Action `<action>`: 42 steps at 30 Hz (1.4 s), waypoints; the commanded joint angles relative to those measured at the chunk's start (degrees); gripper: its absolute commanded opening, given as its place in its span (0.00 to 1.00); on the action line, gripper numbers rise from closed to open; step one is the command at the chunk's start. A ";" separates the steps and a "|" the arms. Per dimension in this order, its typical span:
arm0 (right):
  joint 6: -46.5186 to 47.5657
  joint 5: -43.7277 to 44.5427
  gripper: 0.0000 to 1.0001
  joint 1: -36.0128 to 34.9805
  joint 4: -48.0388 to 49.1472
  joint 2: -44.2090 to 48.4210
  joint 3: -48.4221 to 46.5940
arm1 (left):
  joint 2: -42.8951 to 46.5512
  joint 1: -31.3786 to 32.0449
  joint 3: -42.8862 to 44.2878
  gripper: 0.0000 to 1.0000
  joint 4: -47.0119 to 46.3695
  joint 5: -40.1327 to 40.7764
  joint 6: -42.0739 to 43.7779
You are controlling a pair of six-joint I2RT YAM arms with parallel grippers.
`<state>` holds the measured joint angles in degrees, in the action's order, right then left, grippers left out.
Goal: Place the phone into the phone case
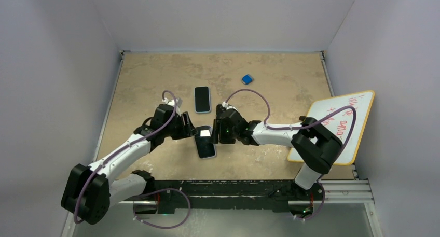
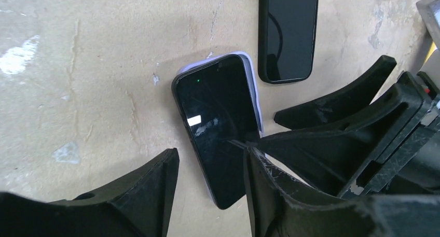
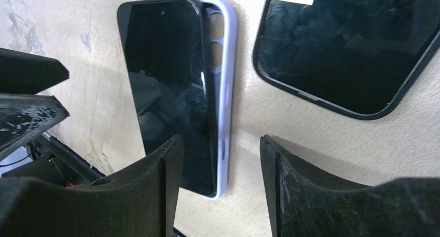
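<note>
Table (image 1: 155,76): tan, stained.
Whiteboard (image 1: 340,123): laid at 3 o'clock.
Left gripper (image 2: 211,153): fingers held apart, nothing gripped.
Right gripper (image 3: 222,138): fingers held apart, nothing gripped.
Phone (image 3: 166,81): centre, seated askew in case.
Phone case (image 3: 227,66): lavender, inner wall exposed.
Second phone (image 1: 202,99): 12 o'clock.
Blue object (image 1: 247,79): 1 o'clock.

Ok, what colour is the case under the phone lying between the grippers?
Pale lilac. The soft phone case shows best in the right wrist view.

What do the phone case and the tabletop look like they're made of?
Phone case: probably soft silicone or rubbery plastic, matte lavender, with rounded moulded edges. Table: hard, matte, beige stone-look surface, mottled and scuffed; possibly laminate.
</note>
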<state>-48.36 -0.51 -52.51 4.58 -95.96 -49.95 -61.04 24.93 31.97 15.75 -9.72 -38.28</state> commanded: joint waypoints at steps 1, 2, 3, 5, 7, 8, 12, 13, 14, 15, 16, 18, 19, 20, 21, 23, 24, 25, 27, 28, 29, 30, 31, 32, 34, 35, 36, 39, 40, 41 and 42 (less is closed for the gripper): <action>0.90 -4.23 0.56 1.62 8.26 1.44 2.55 | -2.95 0.12 -1.64 0.49 -8.46 -3.68 -2.14; 0.94 -4.54 0.56 1.93 8.86 1.33 2.95 | -3.78 0.12 -1.84 0.48 -8.74 -3.54 -2.10; 0.84 -4.84 0.56 2.20 9.46 1.12 3.26 | -4.61 0.12 -1.90 0.47 -8.87 -3.37 -2.02; 0.64 -5.50 0.56 2.66 10.34 0.47 3.64 | -6.06 0.12 -2.09 0.46 -9.32 -3.27 -1.62; 0.71 -6.22 0.57 2.84 11.17 -0.10 4.00 | -7.34 0.10 -2.54 0.45 -10.67 -3.72 -1.31; 0.72 -6.51 0.57 2.90 11.78 -0.37 4.21 | -7.99 0.11 -2.77 0.45 -11.16 -4.04 -1.34; -0.23 -8.18 0.57 3.11 14.77 -1.24 5.38 | -10.73 0.12 -3.47 0.41 -13.53 -6.07 -1.44; -0.24 -8.38 0.57 3.12 14.91 -1.53 5.35 | -11.08 0.12 -3.74 0.39 -14.11 -6.55 -1.44; -0.31 -8.46 0.57 3.16 14.81 -1.77 5.12 | -11.36 0.08 -3.96 0.37 -14.60 -6.95 -1.37; -0.32 -8.50 0.57 3.20 14.46 -2.04 4.87 | -11.65 0.12 -4.09 0.35 -14.80 -7.25 -1.29; -0.33 -8.51 0.57 3.20 14.15 -2.18 4.60 | -11.79 0.12 -4.22 0.33 -14.86 -7.37 -1.23; -0.53 -8.60 0.57 3.20 14.32 -2.30 4.66 | -12.03 0.12 -4.43 0.29 -14.87 -7.63 -1.11; -0.81 -8.73 0.58 3.20 14.65 -2.38 4.83 | -12.04 0.12 -4.56 0.28 -14.87 -7.98 -0.91; -1.19 -8.98 0.58 3.20 15.07 -2.51 5.05 | -12.15 0.12 -4.81 0.27 -16.45 -8.61 -0.66; -1.33 -9.44 0.58 3.20 15.79 -2.62 5.31 | -12.36 0.12 -4.91 0.25 -17.58 -9.53 -0.36; -1.95 -10.49 0.58 3.29 17.82 -2.90 5.83 | -13.06 0.12 -5.02 0.22 -18.82 -11.37 -0.13; -2.25 -11.00 0.58 3.34 18.55 -3.06 6.05 | -13.54 0.12 -4.99 0.22 -19.31 -12.23 -0.05; -2.52 -11.38 0.58 3.30 19.15 -3.21 6.21 | -14.08 0.12 -5.03 0.21 -19.91 -13.19 -0.04; -2.79 -11.69 0.58 3.29 20.11 -3.22 6.47 | -15.08 0.12 -5.07 0.20 -20.52 -14.54 -0.16; -3.06 -11.77 0.58 3.29 20.56 -3.14 6.59 | -15.65 0.12 -5.07 0.20 -20.53 -14.76 -0.21; -3.09 -11.67 0.58 3.29 20.69 -3.04 6.70 | -15.95 0.12 -5.02 0.19 -20.31 -14.95 -0.34; -3.14 -11.51 0.58 3.39 20.77 -2.90 6.78 | -16.05 0.11 -4.98 0.19 -20.05 -14.98 -0.42; -3.21 -11.38 0.58 3.45 21.05 -2.69 6.98 | -16.12 0.12 -5.06 0.19 -19.93 -15.09 -0.46; -3.48 -11.40 0.58 3.50 21.49 -2.49 7.31 | -16.07 0.12 -5.07 0.19 -19.70 -15.12 -0.54; -4.37 -12.14 0.58 3.82 23.84 -2.15 8.56 | -15.67 0.12 -5.15 0.20 -19.38 -14.99 -0.48; -5.17 -12.94 0.57 4.17 25.47 -2.13 9.68 | -15.57 0.12 -5.30 0.21 -19.17 -14.76 -0.52; -6.00 -13.80 0.57 4.67 27.37 -2.20 10.63 | -15.52 0.12 -5.33 0.21 -18.91 -14.65 -0.61; -8.18 -16.28 0.56 5.76 32.99 -2.06 13.07 | -15.39 0.12 -5.38 0.22 -18.25 -15.34 -1.14; -8.54 -16.62 0.56 5.90 34.48 -1.86 13.65 | -15.24 0.12 -5.34 0.23 -17.94 -15.67 -1.24; -8.67 -16.78 0.56 6.00 35.91 -1.53 13.95 | -14.99 0.08 -5.34 0.23 -17.73 -15.95 -1.40; -8.64 -16.86 0.56 6.02 36.58 -1.06 14.27 | -14.73 0.12 -5.32 0.23 -17.57 -16.26 -1.44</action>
<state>-54.98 -14.52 -46.81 33.74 -98.52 -37.30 -76.71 24.49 27.20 -0.99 -21.39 -39.42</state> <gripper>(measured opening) 0.564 0.226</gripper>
